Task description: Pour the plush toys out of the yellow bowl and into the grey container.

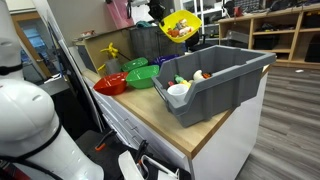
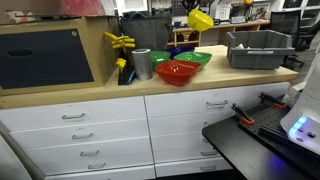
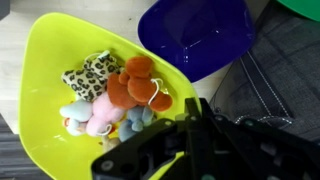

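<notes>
Wrist view shows the black tool [image 3: 192, 112] closed on the rim of the yellow bowl [image 3: 60, 110], its jaws pinching the near edge at the lower right of the picture. Inside the bowl lie the plush toys [image 3: 115, 95], bunched together against the bowl's floor: a leopard-spotted one, an orange-brown one, a pink one and a pale blue one can be made out. Beyond the yellow bowl, at the top of this view, sits a dark blue bowl [image 3: 195, 35]. In both exterior views the yellow bowl is held in the air above the counter [image 1: 160, 122], tilted so that its open side faces partly sideways, with toys showing inside it only in the first. It hangs off to the side of the grey container [image 1: 228, 82], which stands on the counter by its edge; a white cup [image 1: 178, 90] lies in the container's low front. Farther along the counter are a red bowl [image 1: 109, 86] and green bowls [image 1: 141, 75], close together. Below the wooden counter, white drawers [image 2: 85, 128] with metal handles fill the front.
</notes>
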You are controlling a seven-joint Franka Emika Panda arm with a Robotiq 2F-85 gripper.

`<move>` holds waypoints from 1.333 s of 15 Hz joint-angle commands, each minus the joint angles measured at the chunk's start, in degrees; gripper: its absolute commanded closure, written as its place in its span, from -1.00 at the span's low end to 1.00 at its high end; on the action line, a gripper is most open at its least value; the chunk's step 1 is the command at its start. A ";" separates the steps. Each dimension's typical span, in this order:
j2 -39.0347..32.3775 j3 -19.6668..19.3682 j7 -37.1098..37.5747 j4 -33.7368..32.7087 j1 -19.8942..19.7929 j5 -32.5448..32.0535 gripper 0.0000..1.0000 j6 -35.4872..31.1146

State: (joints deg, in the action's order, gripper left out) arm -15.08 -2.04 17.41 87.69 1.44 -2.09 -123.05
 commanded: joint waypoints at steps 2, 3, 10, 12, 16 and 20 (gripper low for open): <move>8.00 -0.56 4.54 7.76 -0.54 1.76 0.97 1.90; 8.99 -0.65 5.37 8.73 -0.74 2.20 0.97 2.38; 13.94 -1.05 6.82 14.46 -2.78 7.23 0.97 5.03; 14.65 -1.33 6.70 15.12 -3.56 8.32 0.97 5.15; 15.72 -2.09 7.10 15.36 -4.95 10.35 0.97 5.63; 16.43 -3.28 7.90 14.95 -6.39 13.12 0.97 6.07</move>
State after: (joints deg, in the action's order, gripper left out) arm -0.90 -4.70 23.30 101.81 -4.17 8.84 -118.21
